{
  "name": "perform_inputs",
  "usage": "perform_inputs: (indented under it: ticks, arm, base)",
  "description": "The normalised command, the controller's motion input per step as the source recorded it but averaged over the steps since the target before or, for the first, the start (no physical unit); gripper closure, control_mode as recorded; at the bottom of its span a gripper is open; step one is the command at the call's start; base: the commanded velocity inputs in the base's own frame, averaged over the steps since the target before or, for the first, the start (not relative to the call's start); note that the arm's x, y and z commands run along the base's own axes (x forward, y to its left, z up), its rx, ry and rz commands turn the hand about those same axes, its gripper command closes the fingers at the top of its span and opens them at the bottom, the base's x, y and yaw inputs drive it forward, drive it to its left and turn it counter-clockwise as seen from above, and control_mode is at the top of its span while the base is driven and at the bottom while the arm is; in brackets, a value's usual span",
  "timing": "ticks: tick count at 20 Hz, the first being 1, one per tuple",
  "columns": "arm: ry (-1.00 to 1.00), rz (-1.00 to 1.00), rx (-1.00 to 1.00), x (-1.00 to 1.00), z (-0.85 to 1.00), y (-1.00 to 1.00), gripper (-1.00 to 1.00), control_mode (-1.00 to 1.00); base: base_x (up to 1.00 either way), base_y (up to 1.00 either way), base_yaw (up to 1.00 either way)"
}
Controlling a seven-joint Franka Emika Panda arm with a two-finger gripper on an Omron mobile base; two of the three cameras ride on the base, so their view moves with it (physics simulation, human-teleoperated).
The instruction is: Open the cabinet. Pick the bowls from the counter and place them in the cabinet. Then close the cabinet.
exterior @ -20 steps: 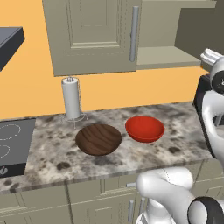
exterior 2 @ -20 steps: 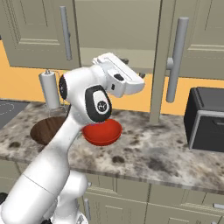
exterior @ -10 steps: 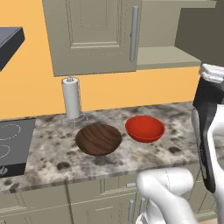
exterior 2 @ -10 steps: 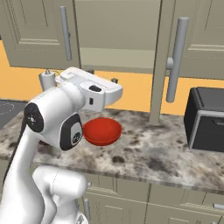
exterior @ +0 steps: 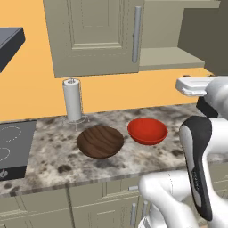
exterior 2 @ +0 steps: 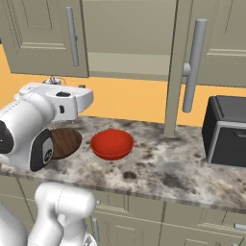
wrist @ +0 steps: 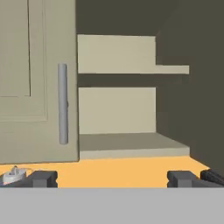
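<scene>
The cabinet's left door is shut. Its right door stands swung out edge-on, baring the inner shelf and the cabinet floor. On the counter lie the brown wood-grain bowl and, to its right, the red bowl. From the right base view the arm hides part of the brown bowl, and the red bowl shows whole. My gripper is open and holds nothing. It hovers above the counter and faces the open compartment, one fingertip at each side.
A paper towel holder stands behind the brown bowl. The black stovetop lies at the counter's left end. A black appliance sits at the right. The open door's long bar handle juts out over the counter.
My hand has drawn back from the opened right door and swung left, with the elbow folding down. The bowls and doors have not moved. The jaws stay open.
</scene>
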Motion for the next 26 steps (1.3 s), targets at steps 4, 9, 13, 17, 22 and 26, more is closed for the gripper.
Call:
perform_inputs:
  ticks: [4,9,13,17,22,26]
  arm:
    - [0.00,0.14,-0.14,-0.01,0.09,0.87,-1.00,-1.00]
    - [-0.06,-0.02,-0.06,0.03,0.20,0.25,-1.00,-1.00]
    - [0.00,-0.02,0.00,0.00,0.13,0.23,-1.00,-1.00]
    - [0.00,0.00,0.04,0.00,0.03,0.33,-1.00,-1.00]
    - [0.00,0.04,0.13,0.15,0.00,0.11,-1.00,-1.00]
    - [-0.05,0.01,0.04,0.46,0.00,0.00,-1.00,-1.00]
  base:
    - [0.00,0.00,0.00]
    - [0.00,0.00,0.00]
    - [0.00,0.00,0.00]
    - [0.00,0.00,0.00]
    - [0.00,0.00,0.00]
    - [0.00,0.00,0.00]
